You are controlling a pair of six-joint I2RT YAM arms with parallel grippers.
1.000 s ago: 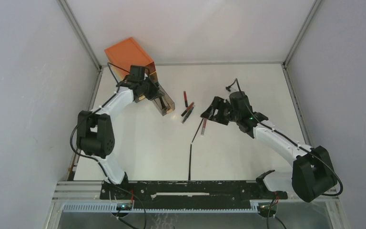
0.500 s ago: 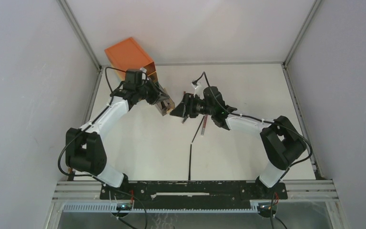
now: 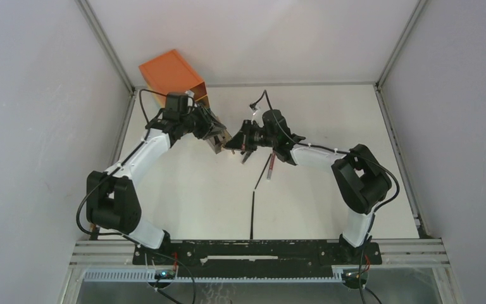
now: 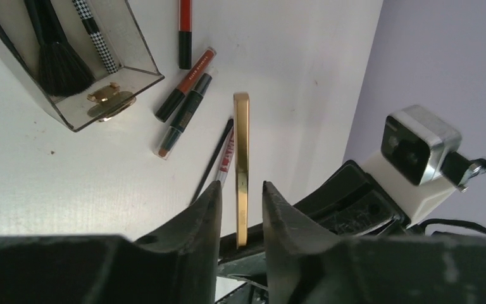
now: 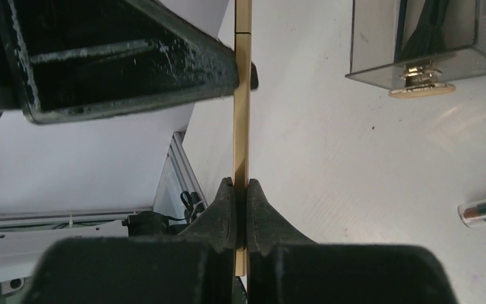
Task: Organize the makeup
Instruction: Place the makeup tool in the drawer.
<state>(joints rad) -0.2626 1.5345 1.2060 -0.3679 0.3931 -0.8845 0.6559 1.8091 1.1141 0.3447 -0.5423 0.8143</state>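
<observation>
Where both arms meet over the surface (image 4: 69, 177), thin gold makeup pen held lengthwise, right jaws pinched tight on one end, left jaws slightly parted, straddling it, contact hard to judge, pencils (image 4: 186, 82) lying loose beside smoky drawer (image 4: 142, 85) holding brushes (image 4: 57, 63).

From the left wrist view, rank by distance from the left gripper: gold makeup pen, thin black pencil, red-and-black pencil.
1. gold makeup pen, between the left gripper's fingers
2. thin black pencil, just beyond, leftward
3. red-and-black pencil, top of view
</observation>
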